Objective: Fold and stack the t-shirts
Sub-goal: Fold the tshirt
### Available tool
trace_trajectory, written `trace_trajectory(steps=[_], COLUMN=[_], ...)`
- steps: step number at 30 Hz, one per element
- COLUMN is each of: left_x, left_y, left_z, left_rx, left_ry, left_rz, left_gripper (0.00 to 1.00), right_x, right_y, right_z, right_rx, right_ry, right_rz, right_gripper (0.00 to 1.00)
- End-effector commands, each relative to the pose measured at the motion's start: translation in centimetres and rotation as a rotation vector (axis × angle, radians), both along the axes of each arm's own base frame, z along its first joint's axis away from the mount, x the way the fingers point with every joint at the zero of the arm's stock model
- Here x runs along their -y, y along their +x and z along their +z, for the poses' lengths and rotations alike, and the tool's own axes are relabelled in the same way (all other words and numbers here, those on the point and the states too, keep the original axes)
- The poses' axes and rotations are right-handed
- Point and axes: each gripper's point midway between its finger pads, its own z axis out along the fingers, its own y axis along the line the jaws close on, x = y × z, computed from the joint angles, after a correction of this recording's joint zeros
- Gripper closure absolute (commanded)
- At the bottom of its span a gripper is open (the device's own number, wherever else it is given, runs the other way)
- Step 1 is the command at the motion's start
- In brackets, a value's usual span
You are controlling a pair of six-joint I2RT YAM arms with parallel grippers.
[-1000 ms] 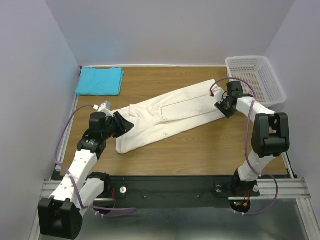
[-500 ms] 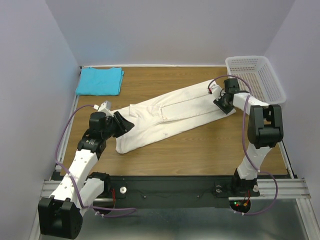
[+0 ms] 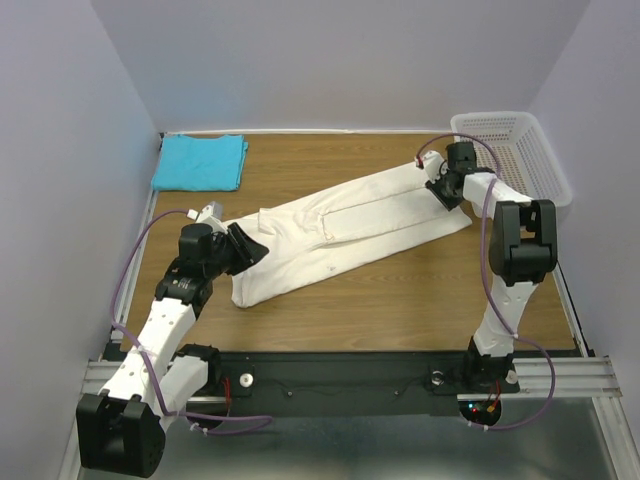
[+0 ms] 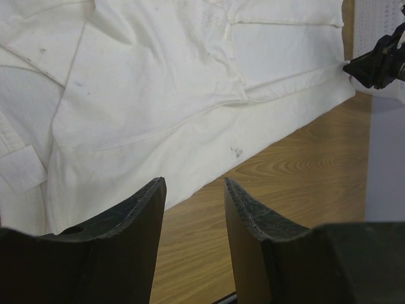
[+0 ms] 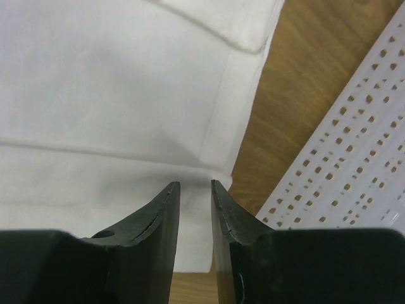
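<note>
Cream-white cloth, the t-shirt [image 3: 345, 225] is laid slantwise on the table [image 3: 400, 300], its long axis running from the left gripper [image 4: 195, 183] (spread, nothing held) at the near-left end to the right gripper [image 5: 195, 185], narrowly parted over the far-right hem corner beside the mesh basket [image 3: 540, 170].

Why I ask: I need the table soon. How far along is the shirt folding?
Done: the blue shirt lies folded at the far left corner. In hand: the white shirt is folded into a long strip; the right gripper is at its far corner, grip unclear, the left gripper open by its near end. Remaining: folding it short, then stacking.
</note>
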Motion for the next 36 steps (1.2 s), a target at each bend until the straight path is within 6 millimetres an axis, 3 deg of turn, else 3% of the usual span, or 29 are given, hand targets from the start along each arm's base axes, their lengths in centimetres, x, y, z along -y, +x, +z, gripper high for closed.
trace_trajectory(steps=[1, 7, 10, 14, 18, 28, 36], left_x=[-0.1, 0.0, -0.1, 0.0, 0.1, 0.1, 0.1], left_y=[0.2, 0.1, 0.0, 0.0, 0.0, 0.0, 0.0], left_z=[0.0, 0.0, 0.2, 0.1, -0.1, -0.1, 0.0], left_rx=[0.022, 0.018, 0.021, 0.02, 0.016, 0.016, 0.019], left_ry=[0.002, 0.003, 0.003, -0.001, 0.001, -0.001, -0.002], left_rz=[-0.004, -0.008, -0.006, -0.009, -0.017, -0.014, -0.016], left_gripper=[0.47, 0.47, 0.47, 0.47, 0.47, 0.48, 0.48], right_x=[-0.5, -1.0, -0.3, 0.9, 1.3, 2.1, 2.0], right_y=[3.3, 5.3, 4.3, 0.9, -0.8, -1.7, -0.8], right_z=[1.8, 3.4, 4.1, 3.2, 2.3, 1.1, 0.3], right_rx=[0.098, 0.154, 0.152, 0.091, 0.056, 0.021, 0.015], right_ry=[0.042, 0.101, 0.051, -0.02, -0.024, -0.03, -0.017], right_rz=[-0.049, -0.106, -0.091, -0.057, -0.069, -0.105, -0.117], right_gripper=[0.68, 0.68, 0.68, 0.71, 0.74, 0.79, 0.79])
